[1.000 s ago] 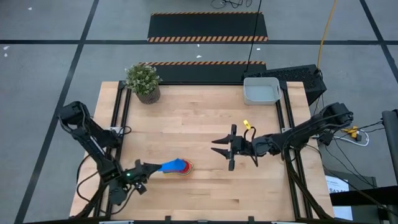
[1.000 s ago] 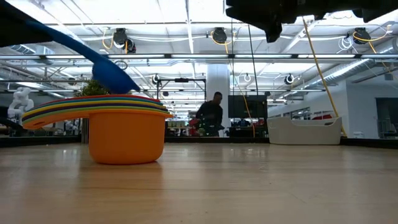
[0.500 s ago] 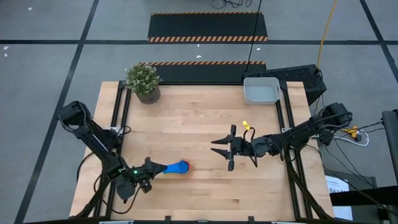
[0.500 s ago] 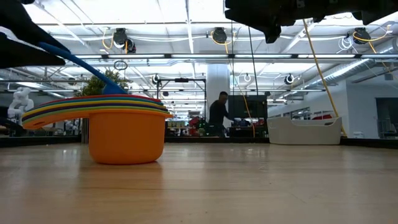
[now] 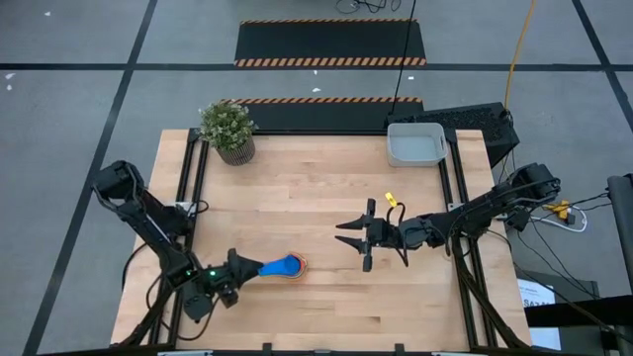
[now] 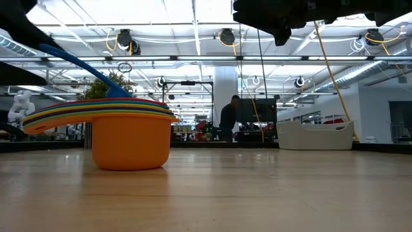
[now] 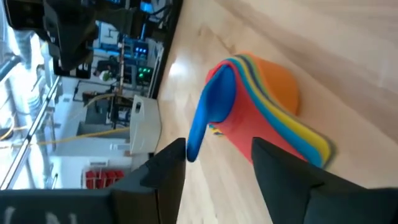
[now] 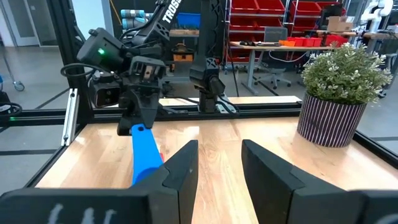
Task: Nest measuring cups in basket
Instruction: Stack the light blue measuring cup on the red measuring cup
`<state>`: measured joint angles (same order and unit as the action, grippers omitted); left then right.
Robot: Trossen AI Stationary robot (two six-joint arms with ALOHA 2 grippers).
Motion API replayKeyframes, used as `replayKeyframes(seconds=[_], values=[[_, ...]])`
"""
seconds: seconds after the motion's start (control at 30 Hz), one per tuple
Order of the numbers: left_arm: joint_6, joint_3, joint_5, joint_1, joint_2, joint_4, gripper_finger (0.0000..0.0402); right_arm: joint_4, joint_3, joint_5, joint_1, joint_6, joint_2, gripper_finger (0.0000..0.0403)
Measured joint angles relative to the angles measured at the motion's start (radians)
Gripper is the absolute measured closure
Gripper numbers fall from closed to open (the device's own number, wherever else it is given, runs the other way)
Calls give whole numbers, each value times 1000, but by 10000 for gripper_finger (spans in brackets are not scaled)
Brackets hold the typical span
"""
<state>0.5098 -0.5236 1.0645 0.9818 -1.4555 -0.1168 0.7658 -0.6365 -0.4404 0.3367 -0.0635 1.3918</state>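
We see the stack of nested plastic measuring cups point(image 5: 289, 266), orange at the bottom and dark blue on top, at the lower left of the wooden table point(image 5: 316, 188) in the high view. The left gripper point(image 5: 240, 267) sits at the blue handle, its fingers parted on either side and not clamping it. The right gripper point(image 5: 356, 237), right of centre, hovers with fingers apart, holding nothing. The shallow light-grey plastic basket point(image 5: 415, 144) stands at the upper right, the potted green plant point(image 5: 228, 129) at the upper left.
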Motion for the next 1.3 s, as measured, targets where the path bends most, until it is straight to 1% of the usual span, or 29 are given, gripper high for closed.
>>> replayKeyframes(seconds=[0.1,0.2,0.33,0.47,0.67,0.77,0.9,1.07,1.13,1.2,1.27,1.3], values=[[5,0,-6,22,0,3,245,0,0,0,0,5,0,287],[-2,0,-42,29,1,24,290,-1,0,0,0,8,0,287],[-49,0,-89,28,1,76,342,0,0,0,0,7,0,287],[-85,0,-91,27,1,116,372,0,0,0,0,-1,0,287],[-86,0,-95,18,1,115,382,1,0,-1,-1,0,0,287],[-87,0,-92,14,1,115,394,5,0,-1,-3,6,0,287],[-93,0,-91,4,1,115,393,10,0,-2,-3,3,0,287],[-101,0,-74,-1,1,115,397,7,-8,-5,4,-109,8,287],[-105,0,-38,2,1,116,396,-11,-48,-7,22,-155,44,287],[-114,0,-8,6,15,132,396,-81,-135,-5,48,-172,108,287],[-144,0,22,12,45,151,398,-223,-276,-4,69,-186,190,287],[-166,0,36,14,64,158,398,-324,-359,1,79,-191,236,287]])
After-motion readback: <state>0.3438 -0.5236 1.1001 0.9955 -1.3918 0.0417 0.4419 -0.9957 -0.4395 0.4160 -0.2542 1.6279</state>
